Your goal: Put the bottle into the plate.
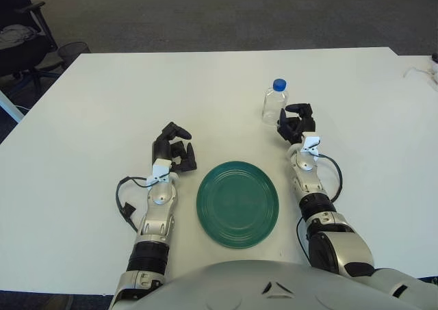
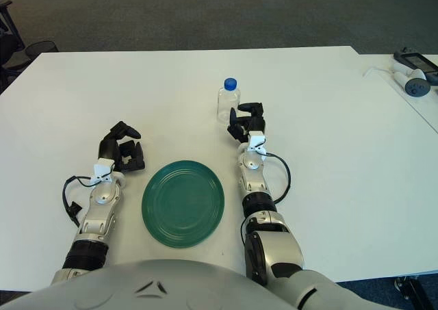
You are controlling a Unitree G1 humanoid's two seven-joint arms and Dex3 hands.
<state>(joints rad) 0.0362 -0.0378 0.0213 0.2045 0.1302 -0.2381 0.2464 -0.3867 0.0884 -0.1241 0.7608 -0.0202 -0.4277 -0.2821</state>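
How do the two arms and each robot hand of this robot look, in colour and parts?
Both forearms are silver-grey metal with black bands near the elbow. The left robot hand and right robot hand are black with three thick fingers. A small white tag sits at each wrist, and a black cable loops beside each forearm.

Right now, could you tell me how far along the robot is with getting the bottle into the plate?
Early stage; nothing is completed yet. The blue-capped plastic bottle stands upright on the white table, not in the green plate, which holds nothing. In hand: the right hand is right beside the bottle, fingers open, no grasp visible. The left hand shows left of the plate. Left: grasp, lift, place.
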